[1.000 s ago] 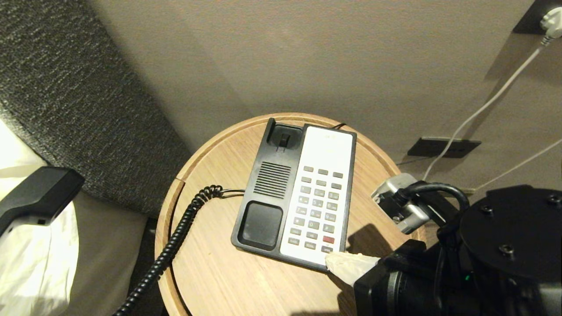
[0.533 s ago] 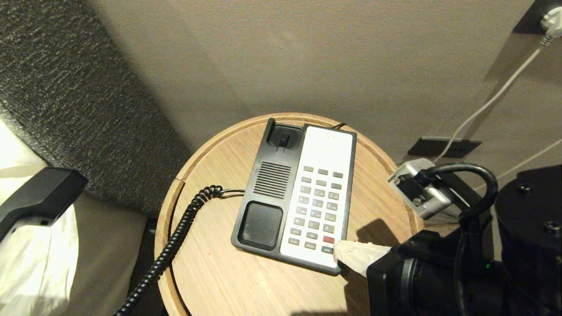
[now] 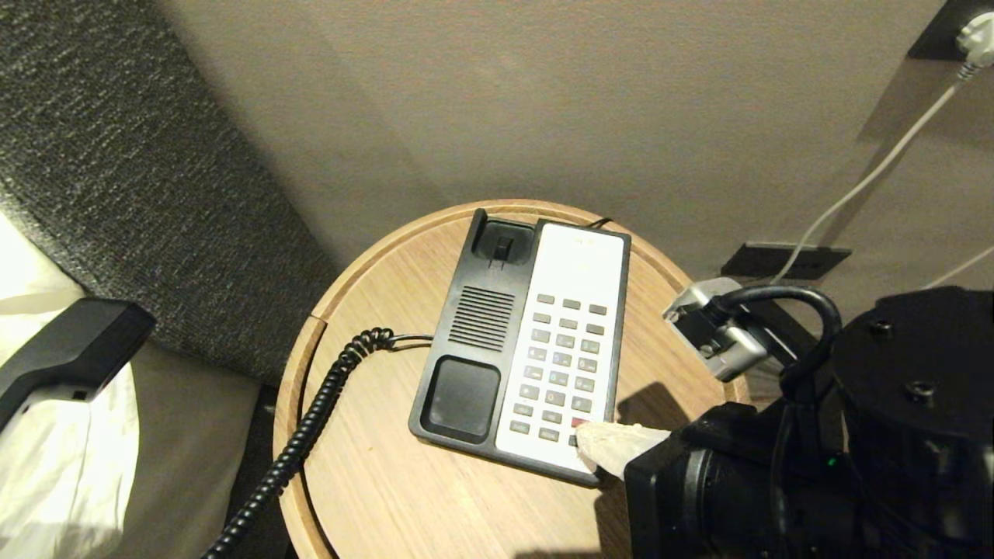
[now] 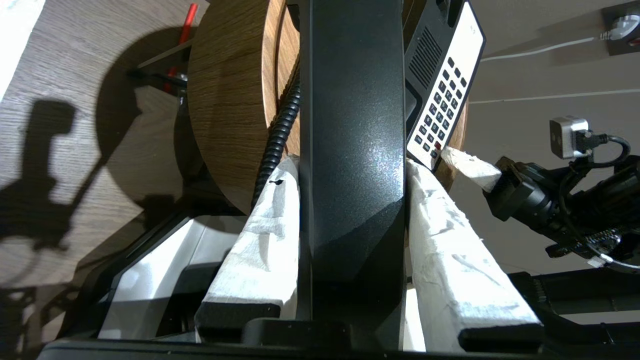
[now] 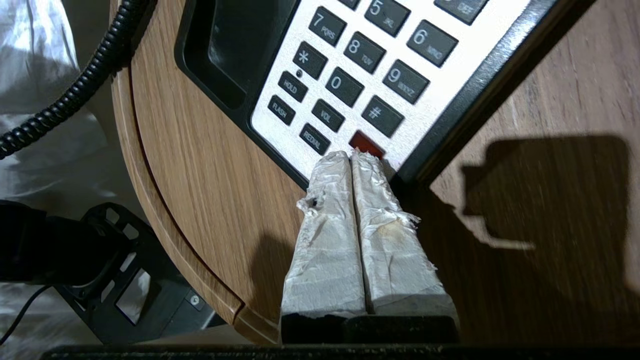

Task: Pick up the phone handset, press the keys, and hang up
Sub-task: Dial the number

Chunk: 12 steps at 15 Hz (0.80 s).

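Round wooden tabletop (image 3: 373, 481) set against a beige wall, carrying one phone base (image 3: 466, 341), black with a white faceplate, its handset cradle empty.

Phone handset (image 4: 352, 150): long black receiver, off the base and held out past the tabletop's left edge over white bedding; one rounded end shows at the far left of the head view. Its black coiled cord (image 3: 311, 427) runs from the base's left side across the tabletop and down over the near rim.

Left claw (image 4: 352, 165): clamped on the handset, one white-wrapped finger on each side of the shaft.

Keys (image 3: 563, 365): grey buttons in rows of three on the faceplate, with one red button (image 5: 366, 143) in the lower right of the pad.

Right claw (image 5: 351, 157): fingers pressed together, tips resting on the faceplate's near right corner, just below and touching the edge of the red button.

White cable (image 3: 854, 186) along the wall to the right.
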Motion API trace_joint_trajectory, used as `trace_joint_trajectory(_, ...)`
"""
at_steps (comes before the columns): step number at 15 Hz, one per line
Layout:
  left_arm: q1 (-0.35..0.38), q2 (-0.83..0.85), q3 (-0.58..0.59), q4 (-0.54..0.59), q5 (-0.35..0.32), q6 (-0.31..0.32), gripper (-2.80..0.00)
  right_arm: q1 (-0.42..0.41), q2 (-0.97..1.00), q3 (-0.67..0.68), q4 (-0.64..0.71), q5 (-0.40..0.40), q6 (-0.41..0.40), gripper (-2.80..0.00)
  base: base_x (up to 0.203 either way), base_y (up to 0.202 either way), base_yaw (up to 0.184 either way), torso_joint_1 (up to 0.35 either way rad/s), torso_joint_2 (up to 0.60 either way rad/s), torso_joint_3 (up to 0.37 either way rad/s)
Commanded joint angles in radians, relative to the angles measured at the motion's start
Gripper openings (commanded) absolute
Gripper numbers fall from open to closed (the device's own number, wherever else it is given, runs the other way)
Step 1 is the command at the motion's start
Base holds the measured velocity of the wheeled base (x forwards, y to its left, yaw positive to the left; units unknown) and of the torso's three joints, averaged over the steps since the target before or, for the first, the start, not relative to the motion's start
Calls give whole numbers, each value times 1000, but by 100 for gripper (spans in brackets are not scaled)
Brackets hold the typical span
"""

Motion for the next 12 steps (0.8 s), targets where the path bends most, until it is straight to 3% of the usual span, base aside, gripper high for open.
trace_joint_trajectory(1,0,-4,-1,3,2,-5,-280,1,31,-10,-2,-2,2,-280,0,0,0,0,0,0)
trace_joint_trajectory(12,-1,-13,-1,6,0,-7,-280,-3,35,0,0,-2,2,-280,0,0,0,0,0,0)
